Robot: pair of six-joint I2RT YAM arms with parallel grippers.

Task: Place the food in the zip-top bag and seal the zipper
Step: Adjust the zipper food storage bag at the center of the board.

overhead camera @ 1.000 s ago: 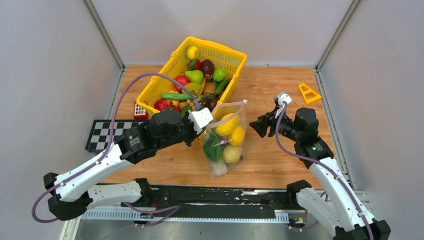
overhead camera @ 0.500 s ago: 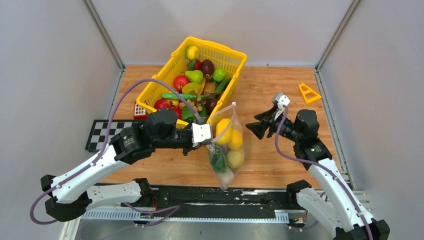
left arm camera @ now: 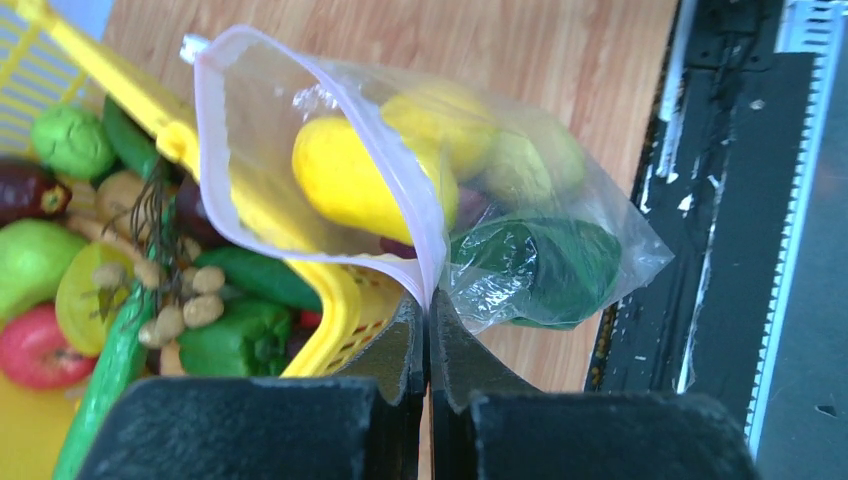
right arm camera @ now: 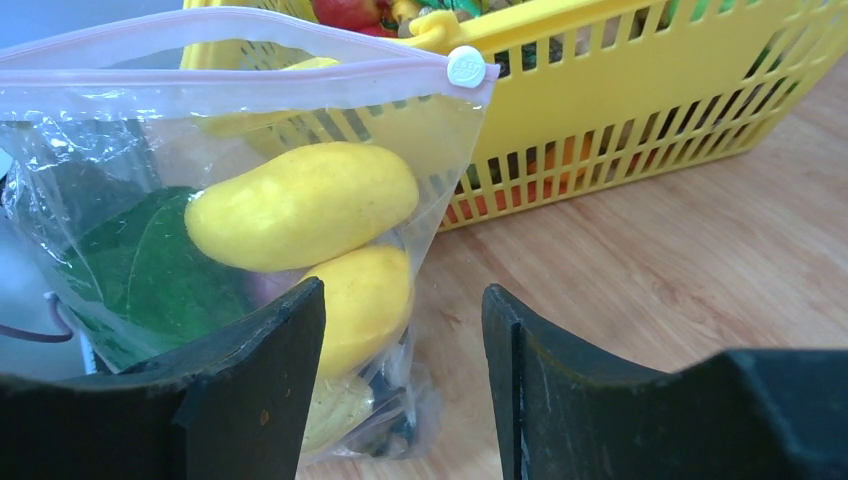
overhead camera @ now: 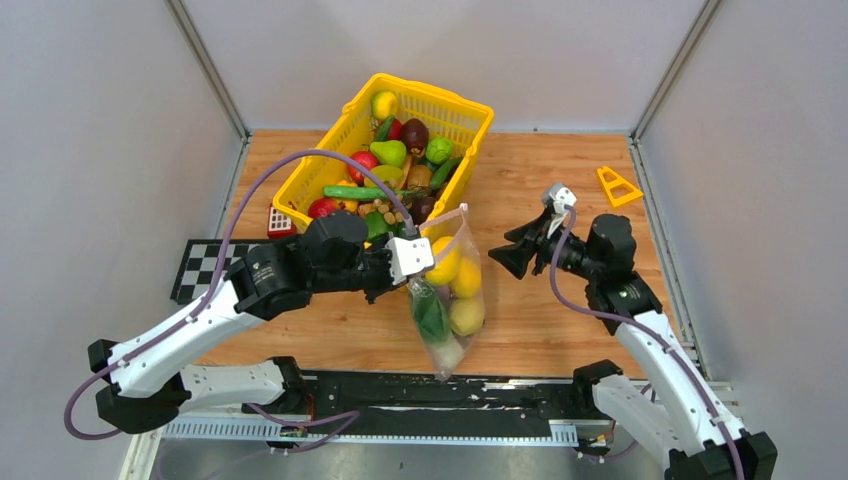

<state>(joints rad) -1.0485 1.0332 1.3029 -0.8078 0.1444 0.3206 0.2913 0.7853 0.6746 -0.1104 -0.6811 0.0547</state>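
Clamped shut on its mouth corner by the left gripper point(left arm camera: 428, 318), the filled zip-top bag point(overhead camera: 452, 300) now hangs lifted beside the yellow basket point(overhead camera: 436, 92); the empty right gripper point(right arm camera: 402, 300) has spread wider, apparently approaching the zipper point(right arm camera: 230, 78).

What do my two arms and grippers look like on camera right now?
Both the left arm and right arm have white link shells, black joints and a loose mauve cable. The left gripper and right gripper have plain black wedge-shaped fingers, with a white block at each wrist.
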